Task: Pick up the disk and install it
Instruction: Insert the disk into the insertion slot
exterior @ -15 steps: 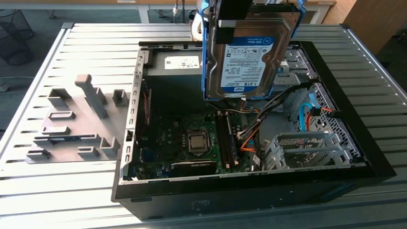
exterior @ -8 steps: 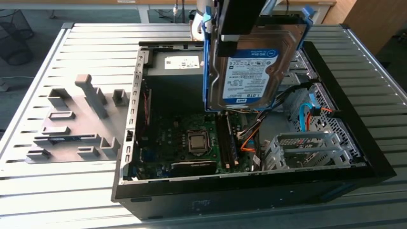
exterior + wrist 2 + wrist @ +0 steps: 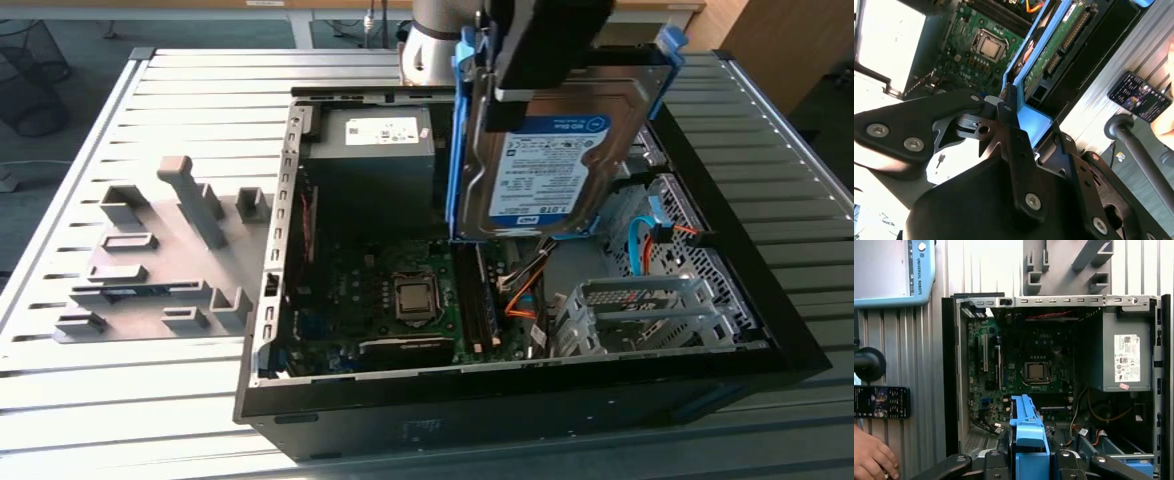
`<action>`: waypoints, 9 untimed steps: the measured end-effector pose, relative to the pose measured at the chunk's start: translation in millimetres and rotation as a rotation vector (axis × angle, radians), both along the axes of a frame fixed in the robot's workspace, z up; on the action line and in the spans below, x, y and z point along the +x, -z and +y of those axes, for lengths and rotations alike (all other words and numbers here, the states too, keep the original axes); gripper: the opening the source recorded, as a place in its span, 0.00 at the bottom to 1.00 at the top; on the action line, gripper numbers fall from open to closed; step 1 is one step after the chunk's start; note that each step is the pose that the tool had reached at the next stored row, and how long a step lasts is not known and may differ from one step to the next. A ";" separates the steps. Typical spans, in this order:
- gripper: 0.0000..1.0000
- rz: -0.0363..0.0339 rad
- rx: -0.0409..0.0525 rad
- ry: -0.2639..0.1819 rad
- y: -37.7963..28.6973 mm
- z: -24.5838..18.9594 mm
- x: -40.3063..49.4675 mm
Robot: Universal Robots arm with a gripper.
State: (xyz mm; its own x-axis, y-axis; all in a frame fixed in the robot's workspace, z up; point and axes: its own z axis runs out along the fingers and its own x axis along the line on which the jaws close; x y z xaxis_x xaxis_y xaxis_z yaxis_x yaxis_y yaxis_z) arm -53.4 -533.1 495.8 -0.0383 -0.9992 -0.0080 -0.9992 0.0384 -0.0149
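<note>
Support: grey slatted metal table (image 3: 120, 400) | On it: 1 open black computer case (image 3: 534, 412); 1 grey fixture plate (image 3: 147, 272), at the exterior view's left of the case

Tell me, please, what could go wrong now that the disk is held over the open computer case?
1. The pincer grips the disk by its upper part, above the motherboard; a slip could drop it there.
2. Orange cables lie loose beside the metal cage and might snag or get pinched.
3. A person's hand is beside the case and could be in harm's way.
</note>
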 end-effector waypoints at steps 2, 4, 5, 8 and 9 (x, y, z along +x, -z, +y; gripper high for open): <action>0.37 -0.0001 0.0002 0.000 1.4 -0.1 5.7; 0.37 0.0000 0.0000 0.000 3.4 -1.8 9.2; 0.37 0.0000 -0.0001 0.000 4.3 -4.3 10.1; 0.37 -0.0001 0.0003 0.000 7.5 -15.8 10.8; 0.37 -0.0001 0.0002 0.000 8.5 -19.2 11.5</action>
